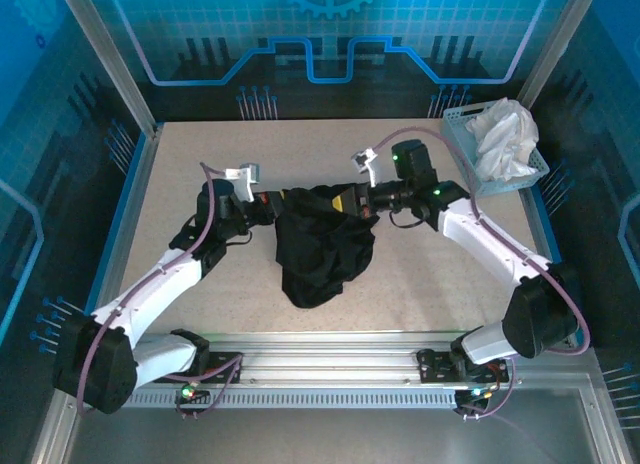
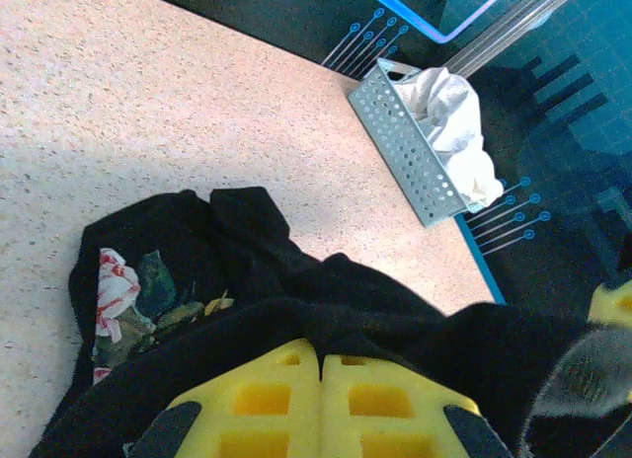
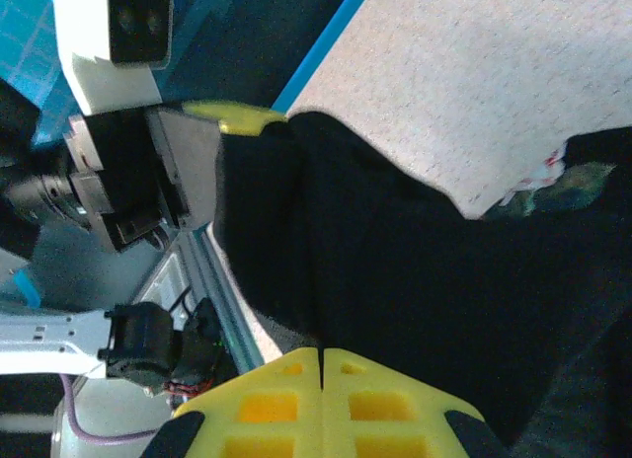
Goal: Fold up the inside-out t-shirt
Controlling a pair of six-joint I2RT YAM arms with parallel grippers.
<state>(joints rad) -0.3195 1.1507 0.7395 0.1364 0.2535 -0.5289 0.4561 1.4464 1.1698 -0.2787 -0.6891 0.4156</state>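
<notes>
The inside-out t-shirt is seen in the middle of the top view, bunched into a dark mass. Its upper edge is stretched between the two arms and its lower part sags onto the speckled surface. Sleeves, collar and hem cannot be told apart in the black folds.

The left fingers are pressed together on the shirt's left end. In the left wrist view the yellow pads are closed against each other at the bottom of the frame, their tips buried under black cloth, so the pinched fabric itself is hidden. A red, white and yellow print is partly shown at the lower left, crumpled and cut by folds.

The right fingers are likewise closed on the shirt's right end. In the right wrist view the pads meet at the bottom edge, with dark cloth filling the centre. A sliver of the print is caught at the right edge, too blurred to read. Which part of the garment each pair grips cannot be told.

A perforated basket stands at the upper right of the top view, holding a white cloth. Both are tilted in the left wrist view, the basket at the upper right with the cloth inside it.
</notes>
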